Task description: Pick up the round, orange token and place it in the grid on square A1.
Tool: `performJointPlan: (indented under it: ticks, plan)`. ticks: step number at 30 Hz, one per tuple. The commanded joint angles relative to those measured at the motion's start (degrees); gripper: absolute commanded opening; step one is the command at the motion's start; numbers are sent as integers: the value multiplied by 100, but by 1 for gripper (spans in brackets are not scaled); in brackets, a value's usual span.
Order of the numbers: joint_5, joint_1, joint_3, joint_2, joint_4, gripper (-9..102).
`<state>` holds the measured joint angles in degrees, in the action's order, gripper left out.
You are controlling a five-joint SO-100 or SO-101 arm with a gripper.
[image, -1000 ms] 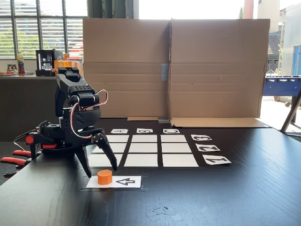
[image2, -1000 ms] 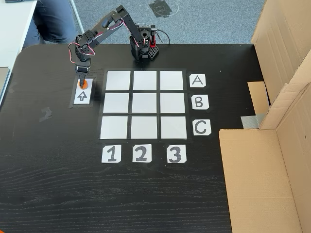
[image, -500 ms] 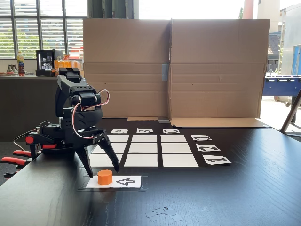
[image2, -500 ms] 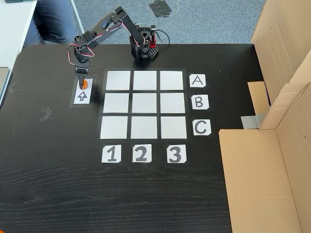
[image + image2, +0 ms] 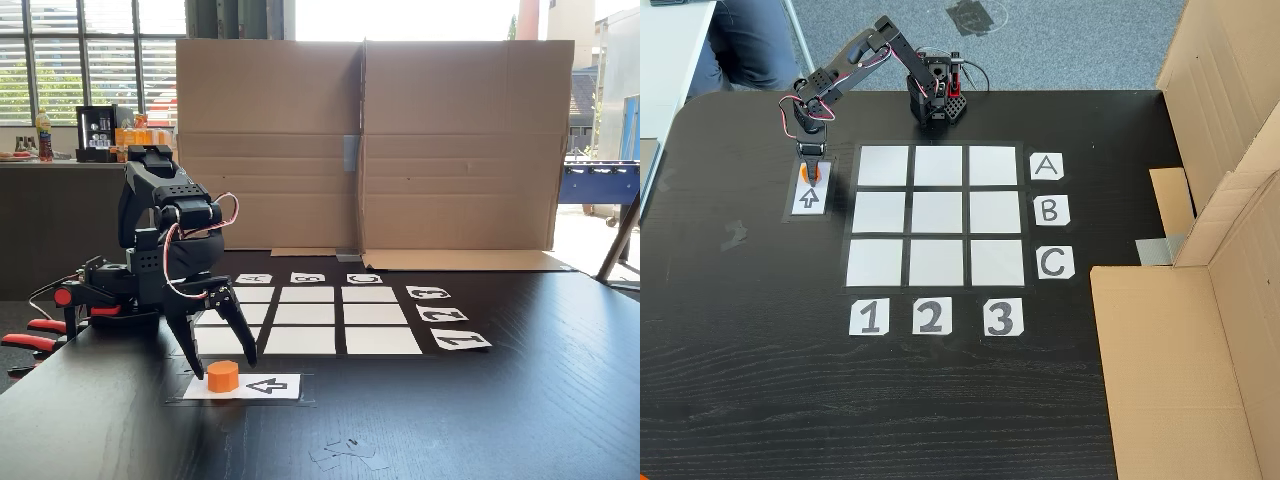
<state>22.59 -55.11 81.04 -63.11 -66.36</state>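
The claw hangs point-down with its two black plastic fingers spread apart, one on each side of the token, tips not closed on it. I read it as released: in the low fixed view there is a visible gap between each fingertip and the token's side. In the high fixed view the claw covers most of the token, so only an orange sliver shows there.

The token is a short, matte orange cylinder with a flat top. It stands upright on the left end of a white paper card printed with a black arrow; the card lies flat on the table, just beside the grid.

The grid is nine white paper rectangles split by black gaps, with paper labels A, B, C along one edge and 1, 2, 3 along another. Square A1 is the corner rectangle nearest the card, and it is bare. The table is black with a visible wood grain. Plain brown cardboard panels stand upright behind the grid.

Compared with one second ago, I see the claw at about the same height, shifted slightly sideways: its fingertips were already beside the token, and they still bracket it. The token and card have not moved.
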Motion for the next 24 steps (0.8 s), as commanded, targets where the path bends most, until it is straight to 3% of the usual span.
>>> performJointPlan:
  ticks: [1, 24]
  plan:
    - [-53, 62, -299, -44, -35, 26]
    - [-79, 70, -431, 18, -35, 18]
